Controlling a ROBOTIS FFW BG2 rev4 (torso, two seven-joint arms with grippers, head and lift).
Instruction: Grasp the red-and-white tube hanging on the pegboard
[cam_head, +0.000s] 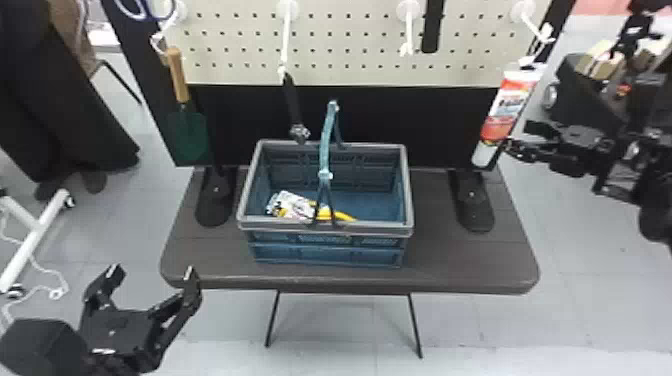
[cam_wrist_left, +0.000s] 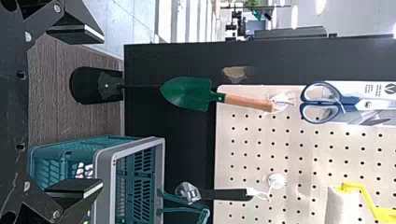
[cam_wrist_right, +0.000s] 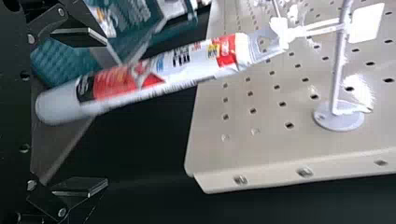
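Observation:
The red-and-white tube (cam_head: 506, 107) hangs tilted from a white hook (cam_head: 531, 27) at the right end of the pegboard (cam_head: 350, 45). My right gripper (cam_head: 520, 140) comes in from the right at the level of the tube's lower white end, just beside it. In the right wrist view the tube (cam_wrist_right: 154, 77) lies across the gap between the open fingers (cam_wrist_right: 74, 32), nearer one finger and not clamped; the right gripper (cam_wrist_right: 100, 109) holds nothing. My left gripper (cam_head: 152, 277) is open and parked low, in front of the table's left corner.
A blue basket (cam_head: 325, 225) with a raised handle sits mid-table (cam_head: 450, 260) and holds a yellow-and-white packet (cam_head: 295, 206). A green trowel (cam_head: 187, 125), a wrench (cam_head: 295, 107) and scissors (cam_wrist_left: 336, 100) also hang on the board. Black board feet (cam_head: 472, 200) stand on the table.

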